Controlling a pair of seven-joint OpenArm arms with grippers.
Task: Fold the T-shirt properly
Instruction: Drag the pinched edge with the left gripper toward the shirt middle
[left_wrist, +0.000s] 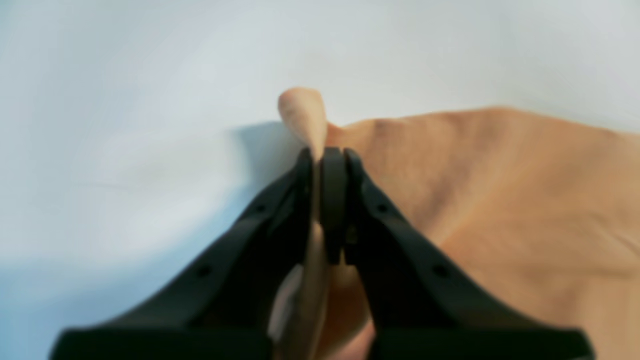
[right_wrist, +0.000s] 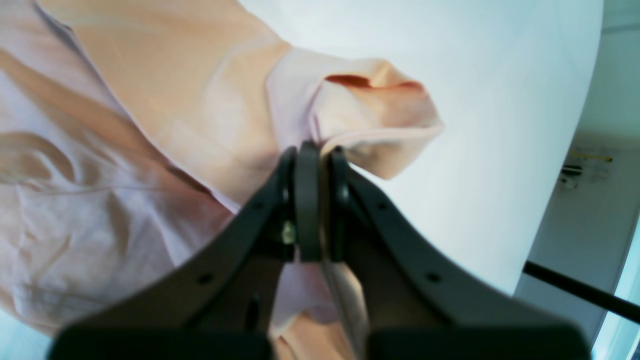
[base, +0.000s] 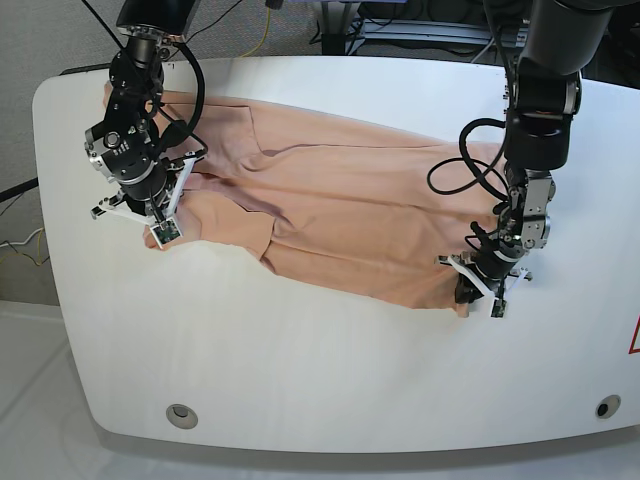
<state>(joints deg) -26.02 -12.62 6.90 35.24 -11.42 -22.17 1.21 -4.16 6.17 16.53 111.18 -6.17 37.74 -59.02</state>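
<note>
T-shirt (base: 340, 205): a peach-pink shirt is spread, wrinkled, across the white table (base: 330, 370), running at a slant from the far corner on the base view's left down toward the near side on that view's right.
Shirt edges: a sleeve is seen bunched at the shirt's end on the base view's left; the hem corner lies at the opposite, nearer end.
Left gripper (left_wrist: 325, 152): the jaws are pressed together on a pinch of the T-shirt (left_wrist: 500, 200) at its hem corner; a small peak of cloth is seen standing up past the fingertips, and more fabric is drawn down between the black fingers (left_wrist: 390, 235).
Right gripper (right_wrist: 315, 150): the jaws are closed on a fold of the T-shirt (right_wrist: 150, 125) beside the sleeve opening; the exact layer caught is hard to make out, since the wrist view is soft.
Arms: each arm is placed at its own end of the shirt, well apart from the other, with the shirt's body stretched between them.
Table: bare white surface is shown around the shirt on all sides; two round holes are set near the edge nearest the base camera.
Cables (base: 460, 170): black loops are hung beside the left arm, over the shirt's nearer end.
</note>
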